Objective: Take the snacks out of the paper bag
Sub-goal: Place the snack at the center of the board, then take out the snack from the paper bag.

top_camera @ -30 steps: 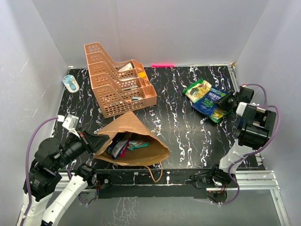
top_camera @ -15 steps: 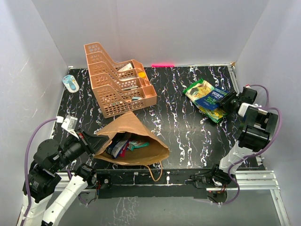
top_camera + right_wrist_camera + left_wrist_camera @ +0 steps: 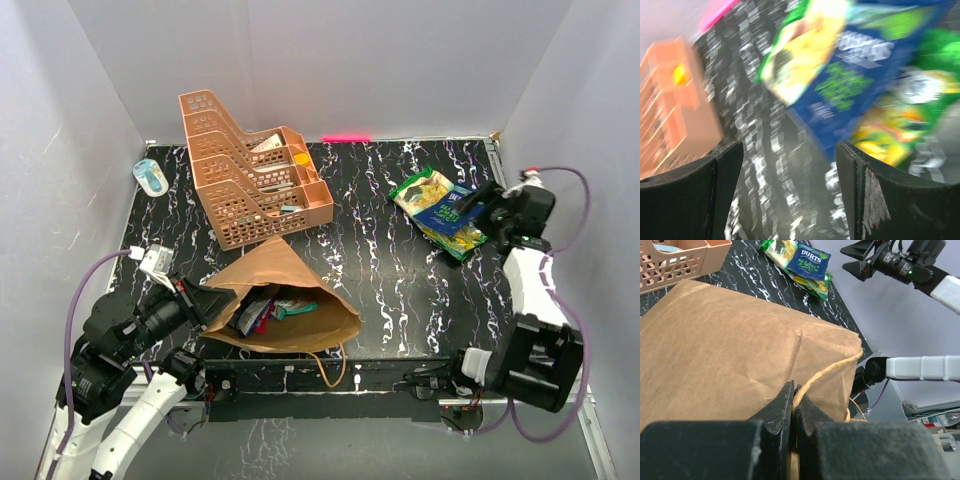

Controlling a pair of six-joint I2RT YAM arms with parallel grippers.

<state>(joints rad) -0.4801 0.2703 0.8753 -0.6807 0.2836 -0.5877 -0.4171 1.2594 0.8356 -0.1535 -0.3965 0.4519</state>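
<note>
The brown paper bag (image 3: pixel 290 275) lies on its side at the near left, its mouth facing the near edge. Several small snacks (image 3: pixel 262 306) show inside the mouth. My left gripper (image 3: pixel 203 300) is at that mouth, and in the left wrist view it (image 3: pixel 794 399) is shut on the bag's twine handle (image 3: pixel 827 371), against the bag's paper (image 3: pixel 725 345). A blue chip bag (image 3: pixel 452 212) lies on a green packet (image 3: pixel 420 187) at the far right of the table. My right gripper (image 3: pixel 480 207) hovers open just right of them, nothing between its fingers (image 3: pixel 789 150).
An orange tiered tray rack (image 3: pixel 250 185) stands at the back left with small oddments in it. A small blue and white object (image 3: pixel 152 177) lies by the left wall. A pink strip (image 3: pixel 346 138) marks the back edge. Grey walls close in on three sides.
My right gripper has opened, let go of the blue chip bag and drawn back and up. The two packets rest about where they were. The left gripper holds as before.
</note>
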